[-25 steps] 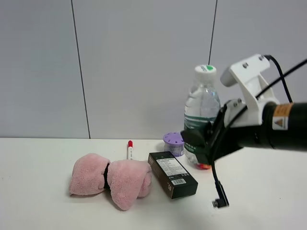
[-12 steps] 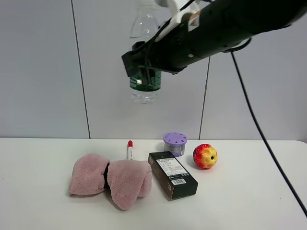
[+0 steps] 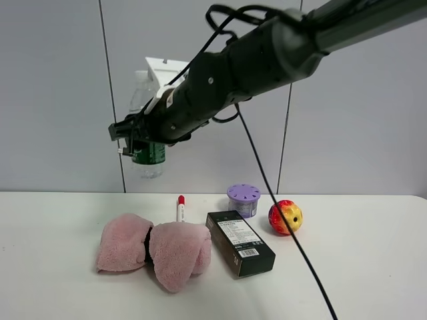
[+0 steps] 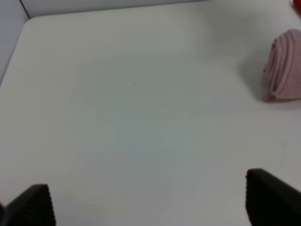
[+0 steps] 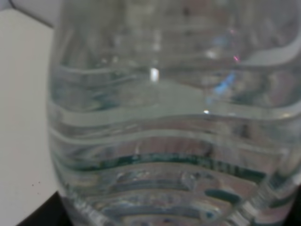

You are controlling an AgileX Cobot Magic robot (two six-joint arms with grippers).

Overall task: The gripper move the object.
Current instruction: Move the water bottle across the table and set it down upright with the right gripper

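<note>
The clear water bottle (image 3: 148, 157) with a green label hangs high in the air at the left of the exterior view, above the pink towel. My right gripper (image 3: 139, 137), on the thick dark arm reaching across from the right, is shut on it. The bottle's cap shows just left of the white housing. In the right wrist view the bottle's ribbed clear body (image 5: 174, 122) fills the frame. My left gripper (image 4: 150, 200) is open and empty over bare white table; only its two black fingertips (image 4: 33, 205) show.
On the white table (image 3: 360, 280) lie a pink rolled towel (image 3: 153, 250), a red-capped marker (image 3: 180, 208), a black rectangular box (image 3: 240, 252), a purple-lidded jar (image 3: 243, 199) and a red-yellow ball (image 3: 285, 217). A black cable (image 3: 287, 227) hangs from the arm across the table.
The right arm has carried the bottle up off the table from beside the ball, then left and somewhat lower, to above the towel. The items on the table have not moved.
</note>
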